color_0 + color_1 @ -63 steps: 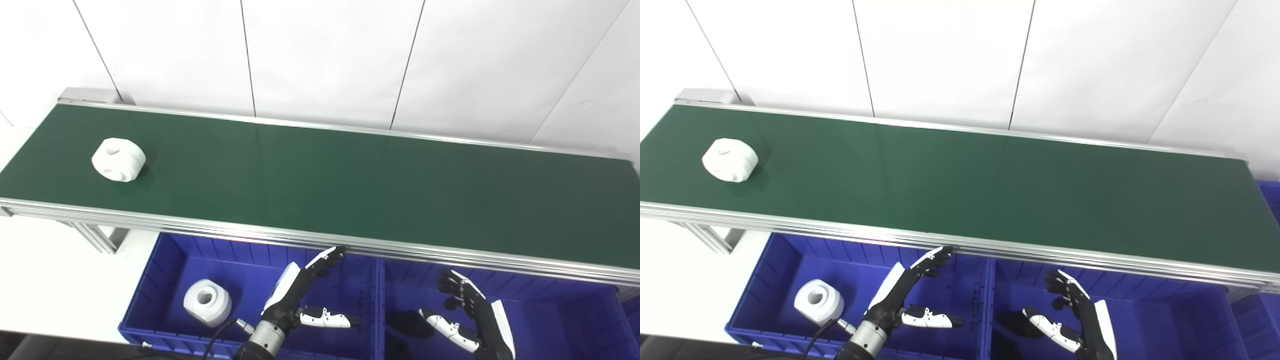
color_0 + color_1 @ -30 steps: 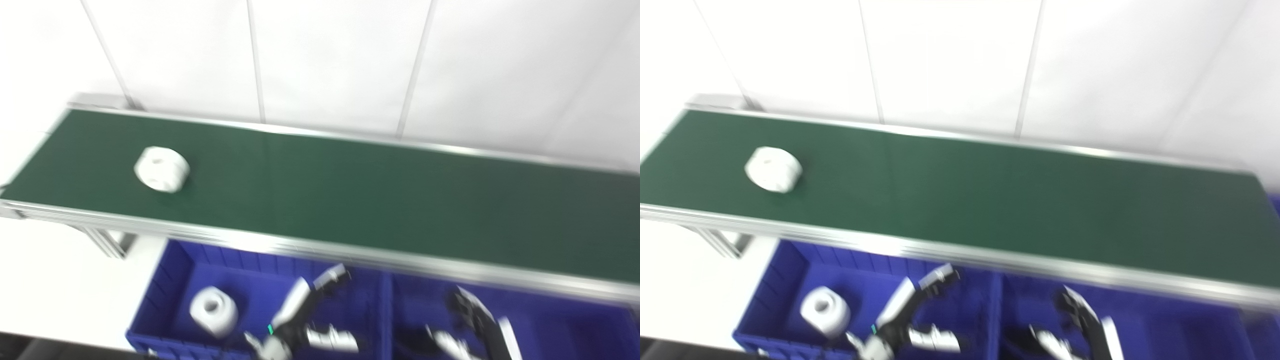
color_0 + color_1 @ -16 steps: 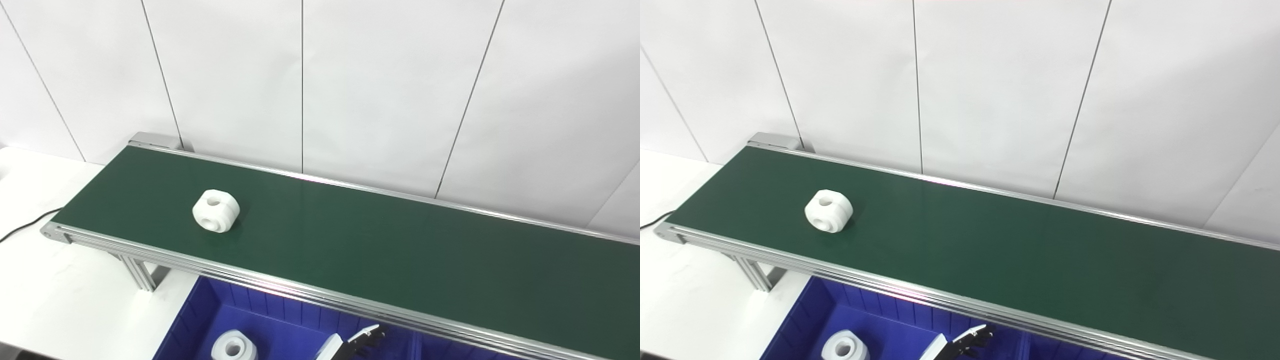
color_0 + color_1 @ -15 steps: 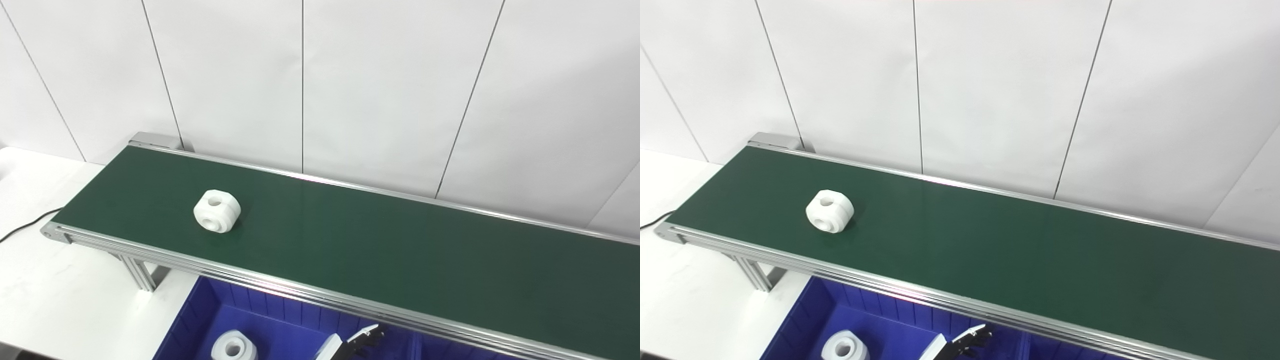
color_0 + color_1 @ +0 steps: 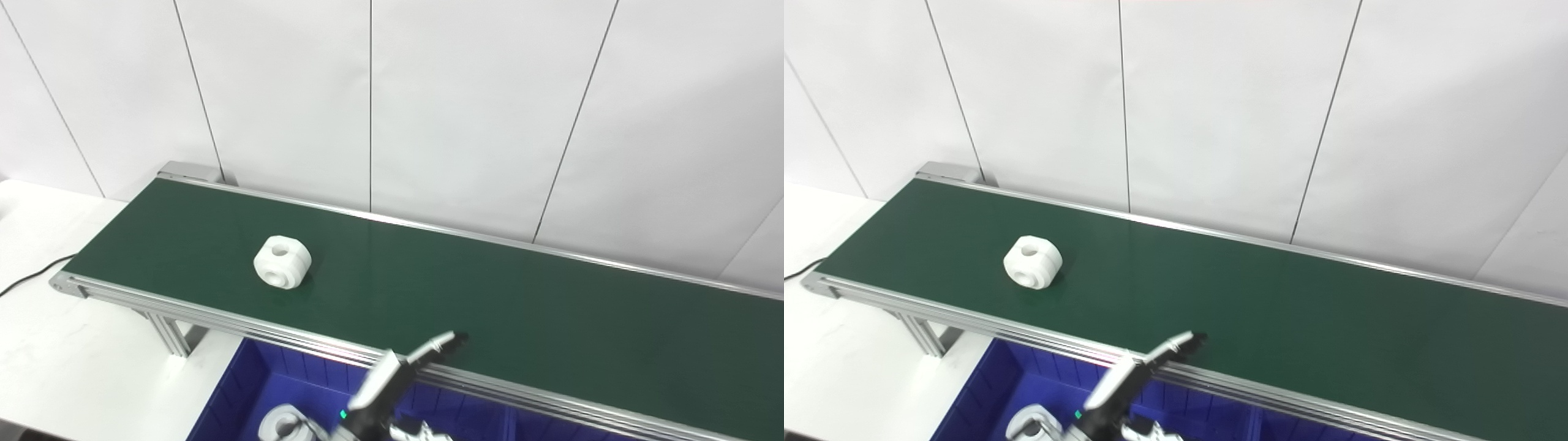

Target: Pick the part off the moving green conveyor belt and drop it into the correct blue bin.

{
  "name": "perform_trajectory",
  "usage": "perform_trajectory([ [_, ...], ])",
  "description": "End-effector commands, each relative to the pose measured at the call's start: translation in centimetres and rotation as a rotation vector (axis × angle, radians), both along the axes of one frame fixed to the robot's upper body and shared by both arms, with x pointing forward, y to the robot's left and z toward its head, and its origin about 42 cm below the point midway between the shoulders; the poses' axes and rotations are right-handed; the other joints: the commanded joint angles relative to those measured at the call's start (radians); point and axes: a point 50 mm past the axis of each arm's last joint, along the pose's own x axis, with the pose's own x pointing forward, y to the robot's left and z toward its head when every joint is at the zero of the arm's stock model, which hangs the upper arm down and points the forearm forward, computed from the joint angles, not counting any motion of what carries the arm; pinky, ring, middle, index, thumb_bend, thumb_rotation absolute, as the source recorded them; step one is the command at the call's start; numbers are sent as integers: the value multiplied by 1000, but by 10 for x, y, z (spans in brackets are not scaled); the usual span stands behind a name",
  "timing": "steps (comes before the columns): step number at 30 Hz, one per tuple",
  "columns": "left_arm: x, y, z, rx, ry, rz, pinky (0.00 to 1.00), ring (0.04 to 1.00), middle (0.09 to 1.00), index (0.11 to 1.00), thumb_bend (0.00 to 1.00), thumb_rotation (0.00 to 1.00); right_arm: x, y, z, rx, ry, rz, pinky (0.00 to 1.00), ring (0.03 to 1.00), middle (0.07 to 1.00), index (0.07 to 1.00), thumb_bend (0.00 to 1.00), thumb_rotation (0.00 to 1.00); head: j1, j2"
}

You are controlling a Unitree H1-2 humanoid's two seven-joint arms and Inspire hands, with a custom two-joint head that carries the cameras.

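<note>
The white part [image 5: 282, 263] lies on the green conveyor belt [image 5: 490, 300] at about 10 o'clock from the left hand [image 5: 401, 376], which, fingers extended and empty, reaches over the belt's near rail, apparently poised to intercept it.

White-shelled robot hand [image 5: 392, 383] with black fingertips [image 5: 458, 337], green light

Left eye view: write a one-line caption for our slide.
White part rides the green conveyor belt while the left hand rises above the blue bin.
</note>
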Motion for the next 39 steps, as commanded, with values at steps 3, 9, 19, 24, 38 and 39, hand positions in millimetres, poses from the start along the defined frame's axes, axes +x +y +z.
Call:
perform_trajectory([
  [3, 45, 29, 49, 43, -141, 43, 811, 874, 903, 902, 631, 371, 8, -3, 12, -29, -106, -5, 651, 723, 753, 773, 435, 342, -17, 10],
  [9, 80, 59, 73, 110, -159, 119, 815, 872, 900, 894, 636, 350, 12, 0, 14, -1, -121, -11, 625, 714, 738, 756, 500, 490, -57, 35],
  [19, 138, 102, 89, 274, -143, 259, 794, 866, 903, 905, 675, 363, 20, 2, 19, -25, -151, 9, 625, 698, 715, 744, 561, 522, -93, 83],
  [24, 161, 116, 81, 374, -89, 309, 785, 867, 908, 908, 697, 349, 21, 5, 20, -13, -154, 7, 636, 709, 724, 742, 555, 514, -92, 84],
  [38, 193, 117, 66, 681, -63, 374, 907, 926, 941, 951, 749, 237, 21, 8, 19, 21, -153, -9, 624, 699, 723, 741, 545, 491, -83, 85],
  [39, 193, 116, 64, 707, -57, 371, 913, 927, 942, 953, 750, 229, 21, 9, 19, 22, -154, -7, 623, 699, 723, 741, 546, 492, -82, 84],
])
